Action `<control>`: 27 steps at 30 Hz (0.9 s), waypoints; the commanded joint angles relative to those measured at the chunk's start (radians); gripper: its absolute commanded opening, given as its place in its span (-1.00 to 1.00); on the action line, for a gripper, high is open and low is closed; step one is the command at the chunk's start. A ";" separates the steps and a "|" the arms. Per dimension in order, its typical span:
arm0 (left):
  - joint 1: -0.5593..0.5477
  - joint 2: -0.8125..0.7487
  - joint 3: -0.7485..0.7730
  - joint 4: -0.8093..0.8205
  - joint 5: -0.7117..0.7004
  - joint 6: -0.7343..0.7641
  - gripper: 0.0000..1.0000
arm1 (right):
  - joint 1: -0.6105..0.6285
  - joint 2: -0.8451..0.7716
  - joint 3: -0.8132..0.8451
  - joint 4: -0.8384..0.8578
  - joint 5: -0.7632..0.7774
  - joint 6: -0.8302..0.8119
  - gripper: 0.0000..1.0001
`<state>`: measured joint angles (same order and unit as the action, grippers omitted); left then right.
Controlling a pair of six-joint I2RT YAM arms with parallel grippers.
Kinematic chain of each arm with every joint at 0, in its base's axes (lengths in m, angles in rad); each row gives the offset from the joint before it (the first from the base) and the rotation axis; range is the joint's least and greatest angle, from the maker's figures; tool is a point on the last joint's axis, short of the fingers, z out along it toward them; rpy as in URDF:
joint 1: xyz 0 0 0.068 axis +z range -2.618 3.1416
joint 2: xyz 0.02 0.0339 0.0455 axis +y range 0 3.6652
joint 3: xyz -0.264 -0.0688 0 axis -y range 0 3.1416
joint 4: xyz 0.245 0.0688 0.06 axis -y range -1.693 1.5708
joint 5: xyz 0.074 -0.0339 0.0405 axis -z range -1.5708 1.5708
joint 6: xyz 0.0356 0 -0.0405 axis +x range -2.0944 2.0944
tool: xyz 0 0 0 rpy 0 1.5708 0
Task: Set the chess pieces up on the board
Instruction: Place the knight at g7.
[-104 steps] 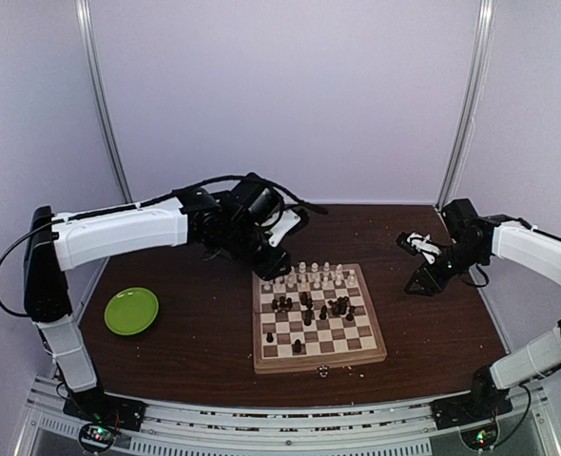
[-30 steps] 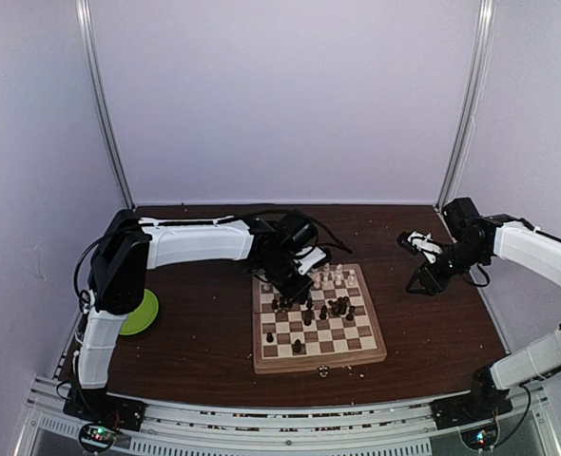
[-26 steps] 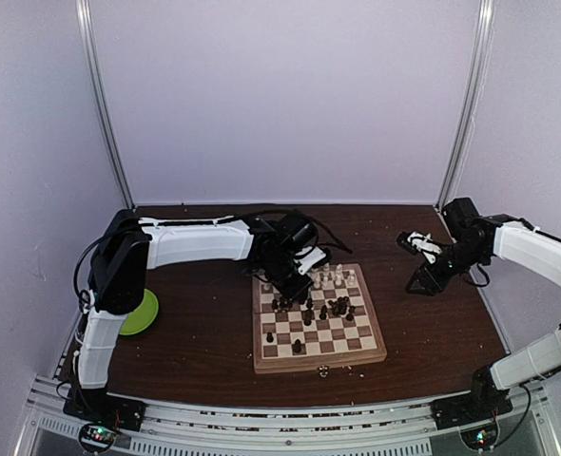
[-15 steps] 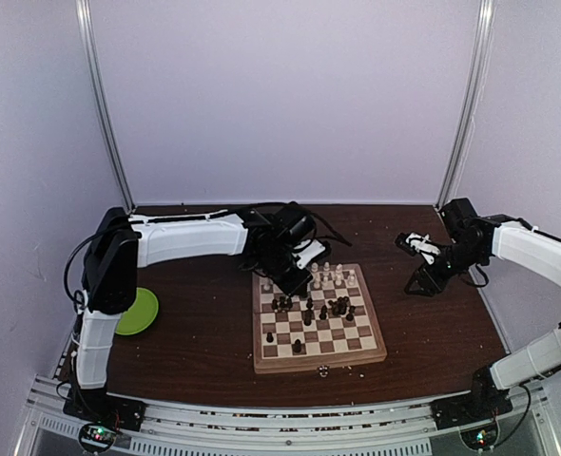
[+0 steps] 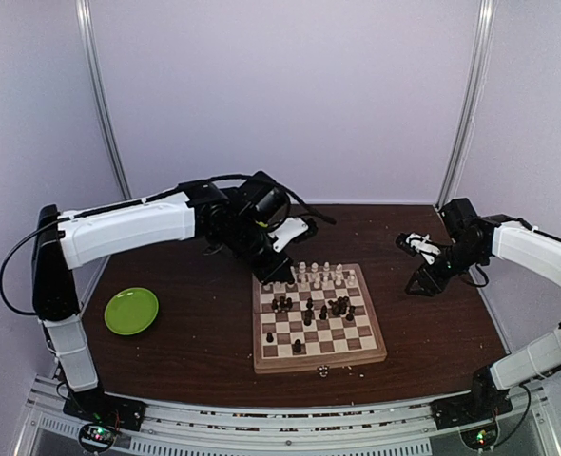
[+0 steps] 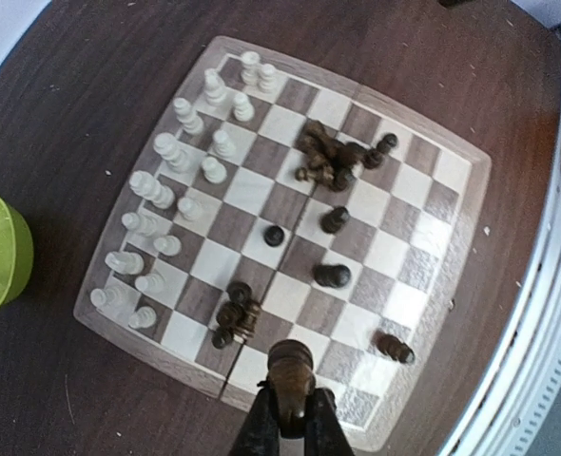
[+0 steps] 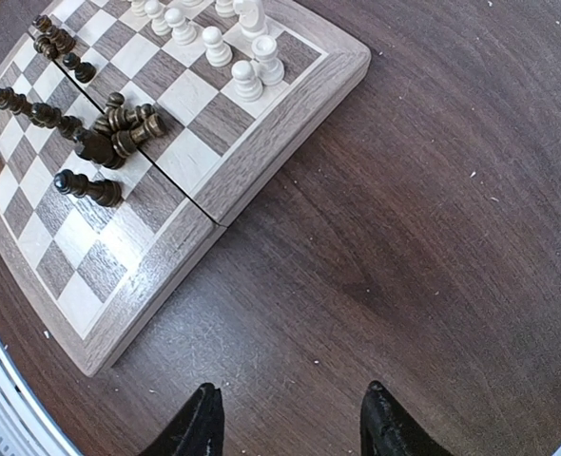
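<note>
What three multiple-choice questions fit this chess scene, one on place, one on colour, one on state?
1. Where do the white pieces stand?
A. On the green plate.
B. In two rows along one edge of the board.
C. Heaped mid-board.
2. What colour is the chess piece in the left tool?
A. Cream-white.
B. Green.
C. Dark brown.
3. How is the right tool?
A. Shut on a pawn.
B. Open, empty.
C. Shut on the rim.
1 B: the left wrist view shows both rows.
2 C: it shows dark in that grip.
3 B: its jaws stand apart over the table.
</note>
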<state>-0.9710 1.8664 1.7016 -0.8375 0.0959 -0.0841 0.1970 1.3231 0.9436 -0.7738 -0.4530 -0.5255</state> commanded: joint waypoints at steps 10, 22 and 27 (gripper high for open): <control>-0.165 -0.082 -0.123 -0.128 0.048 0.078 -0.87 | 0.006 0.001 0.009 -0.008 0.031 -0.009 -0.01; -0.189 0.011 -0.162 -0.062 0.017 0.073 -0.87 | 0.007 0.006 0.012 -0.012 0.035 -0.012 -0.01; -0.189 0.051 -0.160 -0.043 0.017 0.075 -0.86 | 0.007 0.004 0.006 -0.008 0.039 -0.013 -0.01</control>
<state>-1.1557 1.8870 1.5421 -0.9245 0.1207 -0.0135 0.1970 1.3235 0.9436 -0.7742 -0.4332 -0.5285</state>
